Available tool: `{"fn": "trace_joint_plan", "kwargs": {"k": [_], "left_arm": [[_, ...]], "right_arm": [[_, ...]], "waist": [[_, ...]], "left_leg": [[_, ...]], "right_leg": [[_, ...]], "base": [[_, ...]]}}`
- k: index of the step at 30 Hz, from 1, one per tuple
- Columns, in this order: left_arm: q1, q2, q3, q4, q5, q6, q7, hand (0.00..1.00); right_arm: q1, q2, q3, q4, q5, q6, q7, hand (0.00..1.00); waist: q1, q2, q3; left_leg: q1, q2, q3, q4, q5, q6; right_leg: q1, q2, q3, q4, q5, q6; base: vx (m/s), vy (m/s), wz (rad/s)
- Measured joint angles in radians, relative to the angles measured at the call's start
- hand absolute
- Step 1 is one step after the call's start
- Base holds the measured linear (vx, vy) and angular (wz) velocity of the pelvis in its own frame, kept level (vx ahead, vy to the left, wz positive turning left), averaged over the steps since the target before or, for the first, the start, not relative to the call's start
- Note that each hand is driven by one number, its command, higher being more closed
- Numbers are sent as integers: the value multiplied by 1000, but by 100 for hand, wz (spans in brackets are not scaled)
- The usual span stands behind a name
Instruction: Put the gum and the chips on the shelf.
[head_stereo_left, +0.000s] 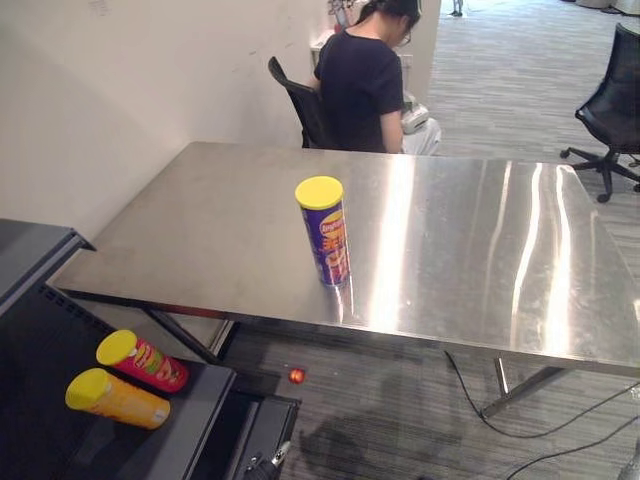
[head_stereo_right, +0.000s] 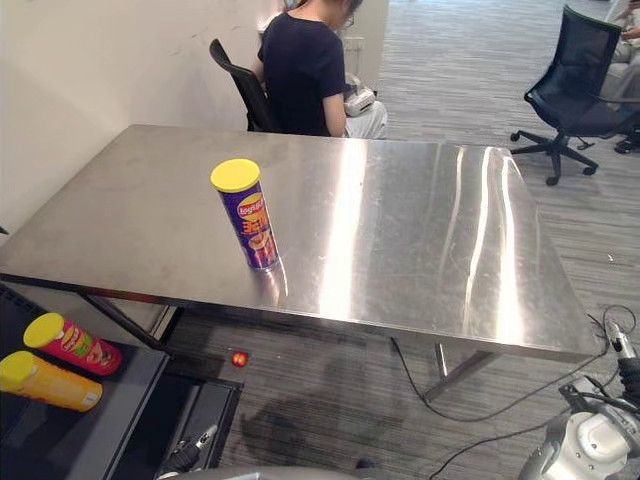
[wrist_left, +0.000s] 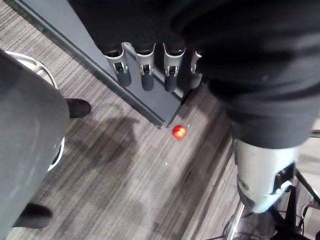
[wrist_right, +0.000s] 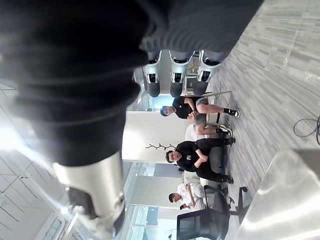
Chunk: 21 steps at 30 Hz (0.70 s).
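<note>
Purple chips can (head_stereo_left: 323, 232) upright on surface (head_stereo_left: 480, 250), near front edge. Two more cans (head_stereo_left: 143, 360) standing on shelf (head_stereo_left: 195, 425) below surface's left end. Likely light, stiff, slick: grip mid-body. Left robot hand (wrist_left: 147, 77), right robot hand (wrist_right: 176, 82) relaxed, empty.

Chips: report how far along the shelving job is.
Done: a red can and a yellow can stand on the shelf. In hand: nothing; the left robot hand and right robot hand are open, empty. Left: the purple can stands upright on the table. I cannot pick out gum; a small red thing lies on the floor.
</note>
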Motion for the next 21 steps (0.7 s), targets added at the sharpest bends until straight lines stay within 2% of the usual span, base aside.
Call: {"fn": "trace_joint_plan", "kwargs": {"k": [4, 8, 11, 14, 15, 21], "left_arm": [[1, 10, -34, 2, 31, 0, -4, 0], [7, 34, -82, 2, 40, -1, -15, 0], [7, 46, -101, 0, 40, -3, -28, 0], [7, 56, -123, 0, 40, -3, -34, 0], [7, 62, -131, -1, 40, -4, -38, 0], [7, 70, -151, -1, 40, -10, -45, 0]], "right_arm": [[0, -6, 51, -71, -29, -1, 37, 0], [6, -10, 170, -139, -24, -10, 148, 0], [27, -26, 250, -158, -7, -15, 245, 0], [31, -60, 324, -158, -3, -16, 304, 0], [36, -76, 362, -158, 34, -17, 339, 0], [49, -140, 473, -168, 112, -18, 429, 0]], "waist": [[-3, 2, -12], [-23, -6, -19], [-18, -13, -22], [-19, -14, -21], [-19, -17, -20], [-18, -18, -19]], "left_leg": [[-17, -3, -7, 1, 2, 3], [-39, -13, -45, 1, 9, 9], [-48, -21, -65, 6, 11, 11], [-50, -26, -76, 6, 11, 11], [-50, -27, -82, 6, 11, 11], [-54, -33, -108, 6, 13, 14]], "right_leg": [[-6, -2, -1, -18, 15, 2], [-6, -9, -30, -25, 17, 4], [-2, -16, -50, -29, 18, 6], [1, -21, -55, -30, 19, 6], [4, -22, -61, -30, 19, 6], [12, -29, -84, -31, 18, 7]], "base": [[-7, -11, 2], [-17, -14, 21], [7, -6, 22], [3, 7, 9], [0, -4, 8], [-6, -6, 10]]}}
